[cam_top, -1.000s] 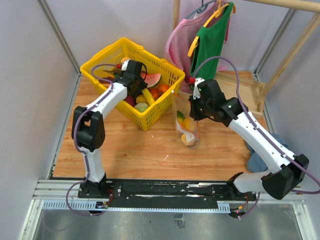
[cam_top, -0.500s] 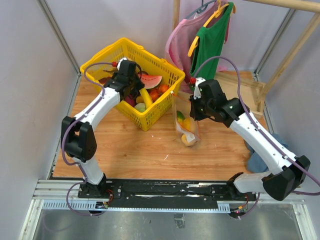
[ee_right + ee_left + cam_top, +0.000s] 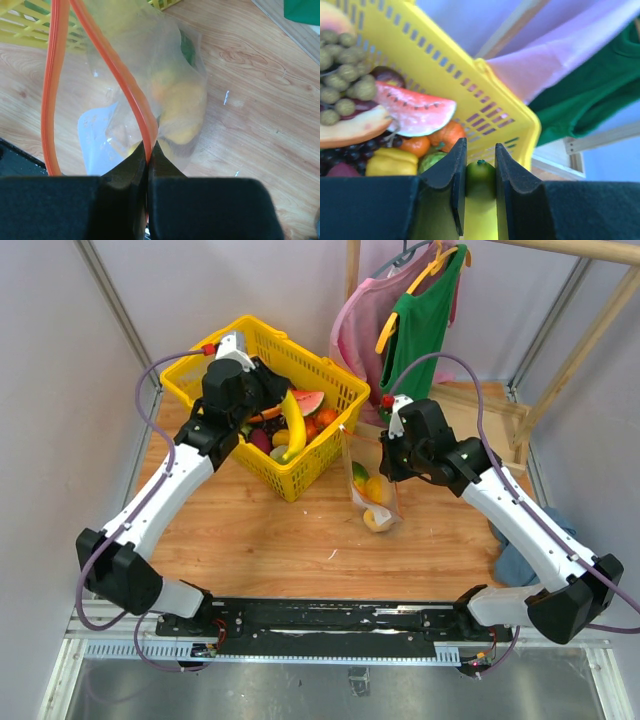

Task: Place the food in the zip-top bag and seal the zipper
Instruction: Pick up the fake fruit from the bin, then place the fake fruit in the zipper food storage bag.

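I read the left gripper (image 3: 480, 151) clamped on a banana (image 3: 480, 177) above the yellow basket (image 3: 331, 377) at the far edge of the counter (image 3: 260, 540). The basket holds watermelon (image 3: 415, 112), grapes (image 3: 345, 65) and oranges (image 3: 415, 146). The right gripper (image 3: 148, 150) pinches the zipper (image 3: 117, 70) of the zip-top bag (image 3: 372, 495) mid-counter, which has yellow-orange fruit (image 3: 180, 110) inside.

Glossy clear plastic zip-top bag (image 3: 175, 100), matt orange plastic zipper (image 3: 119, 77), yellow plastic basket (image 3: 250, 326), smooth grained wood tabletop (image 3: 300, 535).

Pale lilac walls (image 3: 60, 390) enclose a wooden tabletop (image 3: 280, 540) beside a timber clothes rack (image 3: 580, 352).
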